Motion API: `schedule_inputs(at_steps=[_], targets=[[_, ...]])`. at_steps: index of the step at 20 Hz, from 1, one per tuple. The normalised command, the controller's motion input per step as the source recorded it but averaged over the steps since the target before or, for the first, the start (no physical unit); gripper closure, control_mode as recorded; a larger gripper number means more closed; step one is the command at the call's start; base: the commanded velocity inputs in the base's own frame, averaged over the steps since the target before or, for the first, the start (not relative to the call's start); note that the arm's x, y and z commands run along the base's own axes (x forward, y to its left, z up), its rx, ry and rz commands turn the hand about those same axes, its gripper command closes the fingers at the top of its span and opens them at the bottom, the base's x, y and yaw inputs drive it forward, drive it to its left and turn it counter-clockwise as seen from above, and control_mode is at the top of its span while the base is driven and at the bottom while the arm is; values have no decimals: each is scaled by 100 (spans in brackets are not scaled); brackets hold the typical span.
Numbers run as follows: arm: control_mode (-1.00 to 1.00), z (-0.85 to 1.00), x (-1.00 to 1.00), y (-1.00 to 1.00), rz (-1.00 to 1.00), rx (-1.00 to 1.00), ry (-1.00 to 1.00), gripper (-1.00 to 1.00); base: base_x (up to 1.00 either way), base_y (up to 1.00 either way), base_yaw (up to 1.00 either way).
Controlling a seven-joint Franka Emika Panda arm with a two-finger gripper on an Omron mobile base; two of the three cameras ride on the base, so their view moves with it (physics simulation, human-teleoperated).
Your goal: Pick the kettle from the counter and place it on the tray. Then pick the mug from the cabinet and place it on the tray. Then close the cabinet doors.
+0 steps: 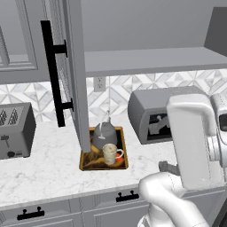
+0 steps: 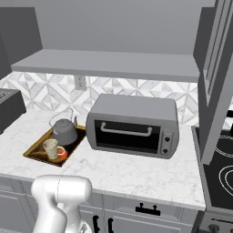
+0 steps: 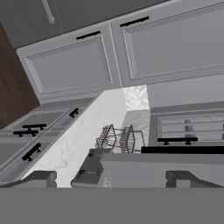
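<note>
The yellow-rimmed tray (image 1: pixel 125 153) (image 2: pixel 32 149) lies on the white marble counter (image 1: pixel 48 170) (image 2: pixel 132 170). On it stand the dark-grey kettle (image 1: pixel 104 134) (image 2: pixel 64 132) and, in front of it, the beige mug (image 1: pixel 110 154) (image 2: pixel 51 148). The cabinet's grey shelf (image 1: pixel 146 60) (image 2: pixel 104 63) is bare. Both cabinet doors stand open: the left one (image 1: pixel 76 75) with its black bar handle (image 1: pixel 54 73), the right one (image 2: pixel 215 86). My gripper (image 3: pixel 113 178) is open with nothing between its fingertips (image 3: pixel 41 177). It points to the left.
A large toaster oven (image 1: pixel 153 115) (image 2: pixel 132 125) sits right of the tray. A toaster (image 1: pixel 15 131) stands at the left. A stove (image 2: pixel 220 175) lies at the far right. My white arm (image 1: pixel 190 142) rises near the counter's front edge. The hand view takes in a dish rack (image 3: pixel 118 138).
</note>
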Motion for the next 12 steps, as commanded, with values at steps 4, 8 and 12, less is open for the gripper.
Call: schedule_inputs(at_steps=[4,8,12], targets=[[-100,0,-20,35,1,0,-3,-100,0,0,0],[-100,1,-11,75,4,0,-16,-100,0,0,0],[-100,6,0,58,0,11,-3,-100,0,0,0]])
